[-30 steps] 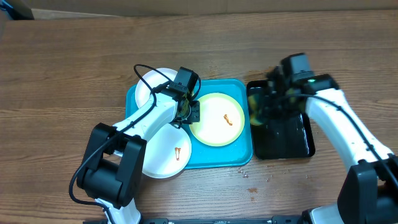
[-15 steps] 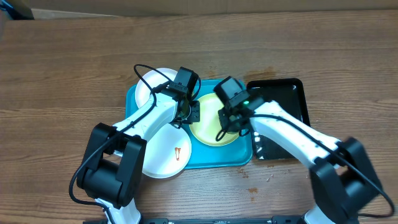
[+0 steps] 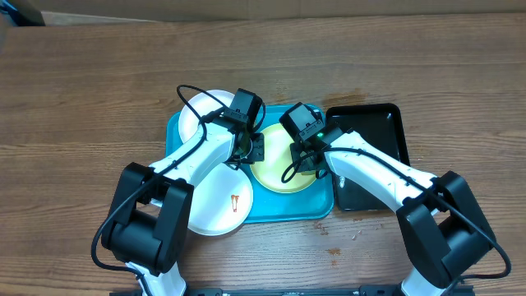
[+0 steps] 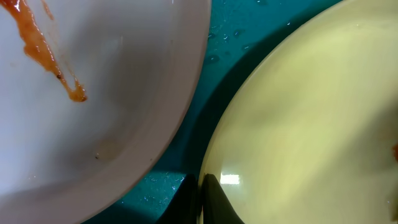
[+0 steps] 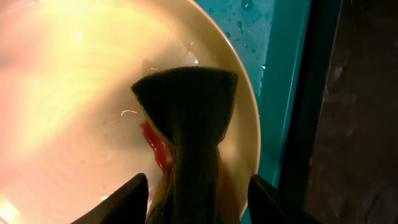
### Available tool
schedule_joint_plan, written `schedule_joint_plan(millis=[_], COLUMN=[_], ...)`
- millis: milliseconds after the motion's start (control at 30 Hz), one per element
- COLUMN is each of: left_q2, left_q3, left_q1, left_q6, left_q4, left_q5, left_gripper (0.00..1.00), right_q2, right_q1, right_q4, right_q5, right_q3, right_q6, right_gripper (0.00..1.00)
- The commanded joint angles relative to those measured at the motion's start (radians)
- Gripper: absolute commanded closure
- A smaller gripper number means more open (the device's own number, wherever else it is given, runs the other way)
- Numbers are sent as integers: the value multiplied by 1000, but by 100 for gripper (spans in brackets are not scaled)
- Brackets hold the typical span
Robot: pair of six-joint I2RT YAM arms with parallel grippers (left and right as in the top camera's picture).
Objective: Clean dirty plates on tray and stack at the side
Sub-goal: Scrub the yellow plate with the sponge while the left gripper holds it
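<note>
**Right pincer opening around dark pad, pad on green-rimmed plate**

Right pincer (image 5: 198, 186): jaws partway open and opening, a dark pad (image 5: 186, 118) loose between them. The pad's end lies on the green-rimmed plate (image 5: 74, 87) and covers part of a red smear (image 5: 154, 146). Only the right wrist view shows pad and smear; overhead, the arm hides both.

Left pincer (image 3: 251, 150): the left wrist view shows its dark tips nearly together with that plate's rim between them, at the plate's left edge. Overhead the gap is unreadable.

The plate sits in the right half of the turquoise tray (image 3: 322, 210), with water drops on the tray beside it. The far white plate (image 3: 196, 115) overlaps the tray's far left corner. The near white plate (image 3: 215, 210), carrying an orange smear (image 3: 236, 201), overhangs the near left edge. The black tray (image 3: 374, 156) sits just right of the turquoise one on the wooden worktop (image 3: 82, 82).
</note>
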Motion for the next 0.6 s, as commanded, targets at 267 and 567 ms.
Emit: schedule_joint_plan(millis=[267,567], left_q2=[10,10], left_q3=[-2,-2], left_q1=[-1,-1], left_q6=[-13,-13], left_q4=[-10,-11], left_q5=[-37,-37], left_gripper=[96,96], right_q2=[5,23], right_q1=[-3,-3], right_q4=[28,34], right_q5=[24,48], right_q3=[18,-17], right_q6=[8,73], right_gripper=[46,96])
